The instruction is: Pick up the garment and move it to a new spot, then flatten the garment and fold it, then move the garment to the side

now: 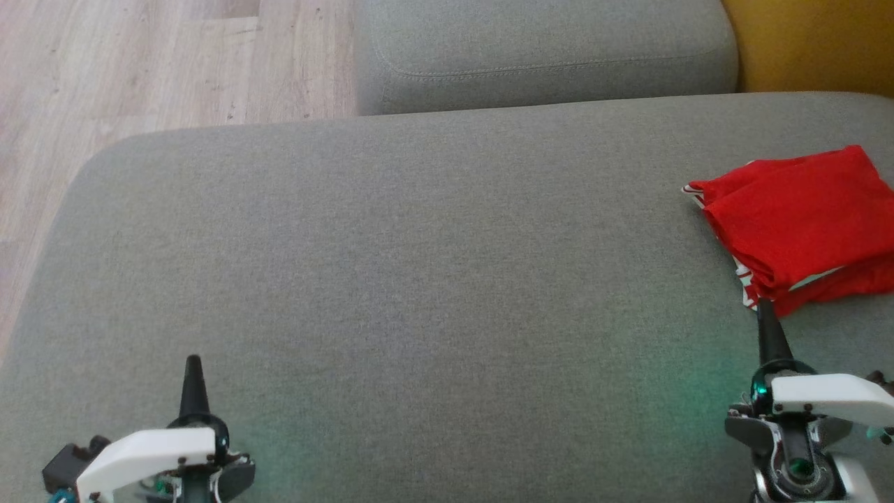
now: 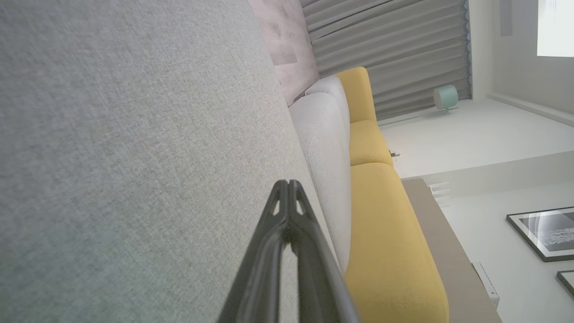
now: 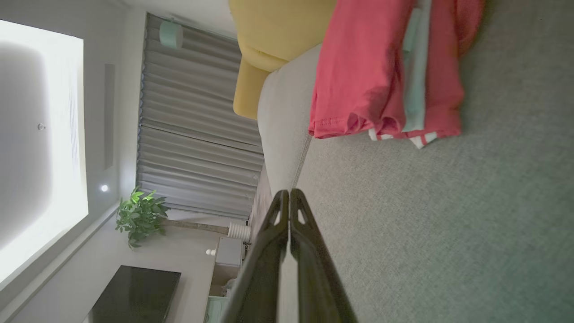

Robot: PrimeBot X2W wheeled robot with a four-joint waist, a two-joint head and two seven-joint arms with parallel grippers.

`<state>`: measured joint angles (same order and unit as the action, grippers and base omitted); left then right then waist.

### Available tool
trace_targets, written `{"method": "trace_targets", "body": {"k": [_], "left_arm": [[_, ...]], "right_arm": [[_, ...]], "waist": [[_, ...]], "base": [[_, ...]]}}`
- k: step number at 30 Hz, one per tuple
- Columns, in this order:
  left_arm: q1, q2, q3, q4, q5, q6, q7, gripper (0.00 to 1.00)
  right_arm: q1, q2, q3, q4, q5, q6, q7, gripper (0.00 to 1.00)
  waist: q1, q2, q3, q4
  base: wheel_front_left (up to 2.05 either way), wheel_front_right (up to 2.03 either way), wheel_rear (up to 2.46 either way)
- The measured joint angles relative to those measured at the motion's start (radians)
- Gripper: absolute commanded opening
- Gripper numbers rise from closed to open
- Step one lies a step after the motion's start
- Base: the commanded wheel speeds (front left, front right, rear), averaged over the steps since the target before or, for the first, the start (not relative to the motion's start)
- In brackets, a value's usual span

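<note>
- The red garment (image 1: 796, 216) lay folded on the grey sofa seat (image 1: 419, 279), far over on the right side.
- The head view showed both claws low on the seat. The left claw (image 1: 193, 365) was pinched tight with nothing in it, well apart from the garment.
- The right claw (image 1: 765, 311) was pinched tight and empty too. Its tip was near the garment's front edge.
- The right wrist view looked at the fold from the side. It showed a pale green layer and a red-and-white striped edge. It also showed a green plant (image 3: 139, 215) and grey curtains (image 3: 197, 134).
- The left wrist view showed yellow cushions (image 2: 385, 233) beside the grey seat, and framed pictures (image 2: 545, 233) on a wall.
- The head view showed the wood floor (image 1: 140, 70) past the seat.
</note>
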<state>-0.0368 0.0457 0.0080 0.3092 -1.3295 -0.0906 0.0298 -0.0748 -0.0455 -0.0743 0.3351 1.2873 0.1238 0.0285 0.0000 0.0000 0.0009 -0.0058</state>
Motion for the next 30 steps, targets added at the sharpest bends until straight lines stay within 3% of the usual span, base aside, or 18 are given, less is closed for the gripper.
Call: {"method": "trace_targets", "body": {"k": [30], "left_arm": [[-0.02, -0.001, 0.064, -0.027, -0.274, -0.033, 0.08, 0.0]], "right_arm": [[0.001, 0.0, -0.06, -0.051, 0.314, 0.0, 0.079, 0.0]], "waist": [[0.0, 0.0, 0.002, 0.006]], "base": [[0.0, 0.0, 0.0]]}}
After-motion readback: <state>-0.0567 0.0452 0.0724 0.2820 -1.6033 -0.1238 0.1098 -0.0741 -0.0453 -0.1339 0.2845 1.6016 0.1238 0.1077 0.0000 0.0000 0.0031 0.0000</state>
